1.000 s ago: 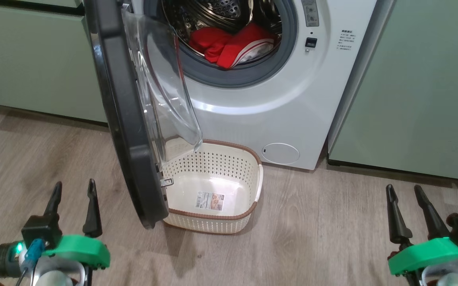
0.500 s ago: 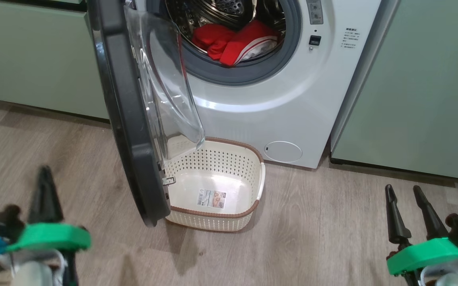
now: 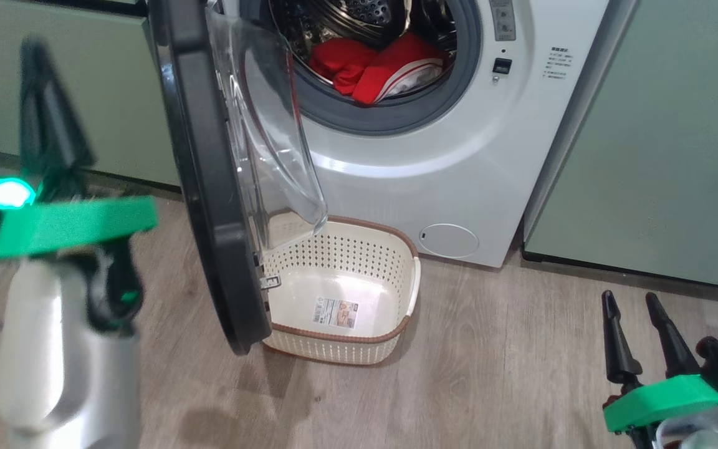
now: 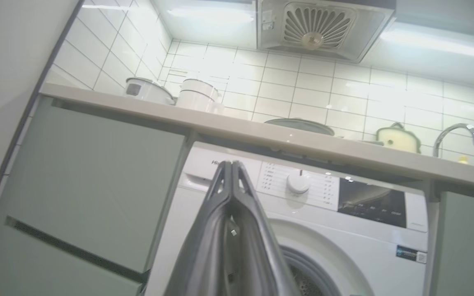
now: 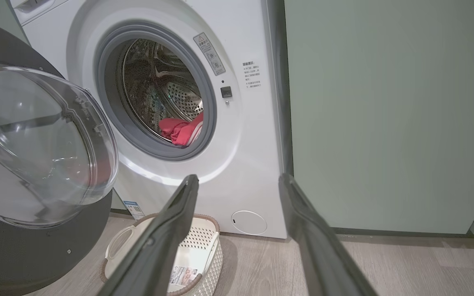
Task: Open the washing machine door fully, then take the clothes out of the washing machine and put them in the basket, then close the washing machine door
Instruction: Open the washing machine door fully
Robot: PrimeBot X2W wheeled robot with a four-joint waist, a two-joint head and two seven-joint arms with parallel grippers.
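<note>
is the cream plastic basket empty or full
Empty. The cream perforated plastic basket holds just a label sticker; the bright red clothes lie in the steel drum.

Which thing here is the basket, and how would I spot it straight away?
Find the big white washing machine between the pale green cabinets. On the wooden floor in front of it, beside the lower edge of the open black-rimmed door, sits the basket. It is the cream, hole-dotted tub with a brown rim and a sticker inside.
</note>
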